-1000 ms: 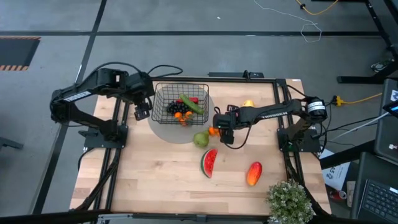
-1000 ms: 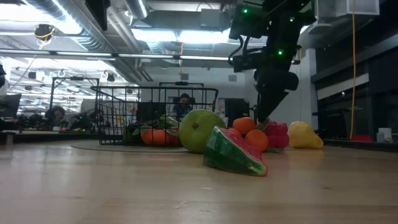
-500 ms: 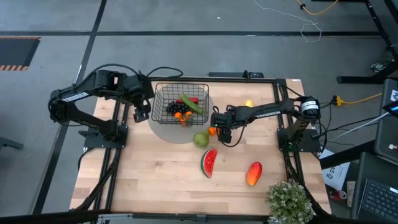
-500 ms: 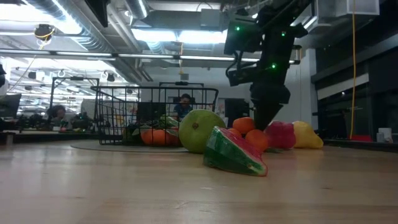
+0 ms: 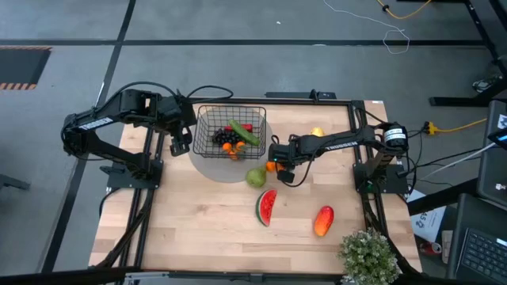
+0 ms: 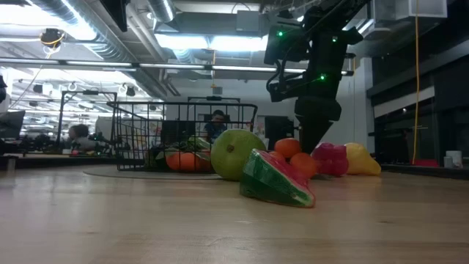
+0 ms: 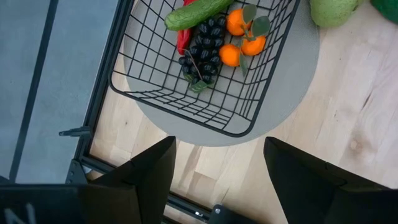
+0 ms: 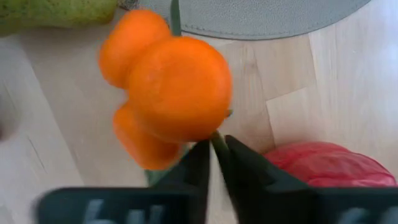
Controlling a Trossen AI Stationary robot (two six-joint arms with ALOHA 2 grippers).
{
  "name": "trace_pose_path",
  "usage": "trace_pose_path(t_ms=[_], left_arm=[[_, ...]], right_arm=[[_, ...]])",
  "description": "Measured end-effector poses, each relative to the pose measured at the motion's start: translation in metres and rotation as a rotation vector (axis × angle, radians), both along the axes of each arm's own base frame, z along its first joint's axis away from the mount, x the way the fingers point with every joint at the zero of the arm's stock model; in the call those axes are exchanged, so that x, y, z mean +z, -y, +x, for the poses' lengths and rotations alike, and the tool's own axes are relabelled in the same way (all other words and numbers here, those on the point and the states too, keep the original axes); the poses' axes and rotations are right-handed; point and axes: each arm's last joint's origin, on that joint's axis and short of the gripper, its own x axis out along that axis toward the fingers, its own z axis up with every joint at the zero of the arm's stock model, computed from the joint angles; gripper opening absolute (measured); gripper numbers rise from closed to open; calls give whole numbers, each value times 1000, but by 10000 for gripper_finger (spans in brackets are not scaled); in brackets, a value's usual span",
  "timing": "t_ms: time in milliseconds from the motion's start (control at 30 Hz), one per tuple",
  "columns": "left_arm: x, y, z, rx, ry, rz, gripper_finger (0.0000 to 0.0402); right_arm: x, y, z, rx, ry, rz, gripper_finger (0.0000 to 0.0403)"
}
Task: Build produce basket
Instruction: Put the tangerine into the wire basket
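Now we pinch the small orange toy-fruit cluster (image 8: 168, 93) by its thin green stem with our right gripper (image 8: 214, 155), mid-frame; it may slip.

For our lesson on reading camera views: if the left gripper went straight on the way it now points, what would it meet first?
Probably the near rim of the basket on its grey mat; the left gripper stands open, and depth is unclear.

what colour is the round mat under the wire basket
Pale grey. The round flat mat under the black wire-mesh basket shows best in the left wrist view.
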Motion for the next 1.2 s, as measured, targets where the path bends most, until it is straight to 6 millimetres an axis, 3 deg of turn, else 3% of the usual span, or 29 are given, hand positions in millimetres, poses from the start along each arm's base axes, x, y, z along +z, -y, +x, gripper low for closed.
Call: trace_pose_path(t_ms=[67,233,367,700,1000,1200], left_arm=[[0,0,0,3,1,-2,241],[0,0,0,10,9,-22,241],[0,3,-1,0,7,-23,241],[6,12,-12,-43,43,-20,241],[14,20,-31,-62,111,-15,241],[0,24,-46,-87,164,-12,241]], right_arm=[[0,0,0,1,-1,0,13],[3,0,-3,-25,-33,-5,4],[22,-1,-5,-68,-109,-88,2],[101,-19,9,-35,-73,-270,1],[175,-31,23,8,171,-379,0],[202,-32,43,91,395,-425,0]])
